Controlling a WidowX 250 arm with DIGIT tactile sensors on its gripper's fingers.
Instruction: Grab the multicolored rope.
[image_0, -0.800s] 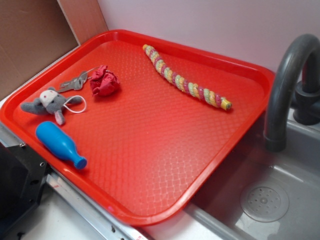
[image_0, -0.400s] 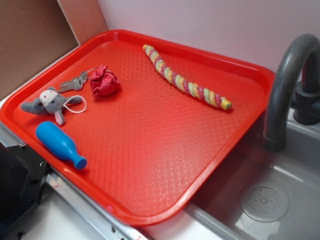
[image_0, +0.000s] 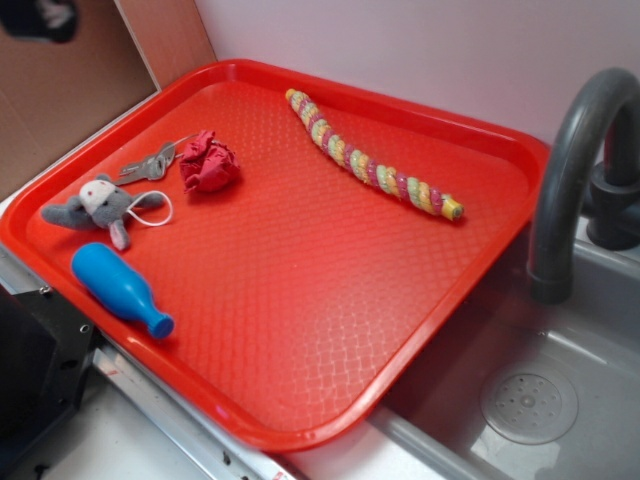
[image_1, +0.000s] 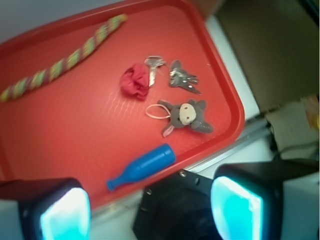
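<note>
The pincer (image_1: 150, 207) is wide apart, with nothing between its two fingers (image_1: 60, 212). It hangs high above the left edge of the red tray (image_0: 420, 330), well apart from everything on it. In the exterior view only a dark blurred piece of it shows in the upper left corner.

The multicolored rope (image_0: 372, 168) lies flat near the far edge of the tray, stretched almost straight from the far middle toward the right corner next to the sink (image_0: 560, 400). Its strands are pink, yellow and green.

Near the left edge of the tray there is a small red cloth ball (image_0: 209, 163), and a bunch of keys (image_0: 150, 165) lies just beside it. A little grey stuffed animal (image_0: 100, 207) with a white loop lies closer to the left corner. A blue bottle (image_0: 120, 288) lies on its side near the front left edge, its narrow end pointing toward the near corner of the tray. A dark grey faucet (image_0: 575, 170) stands at the right, beside the tray.
</note>
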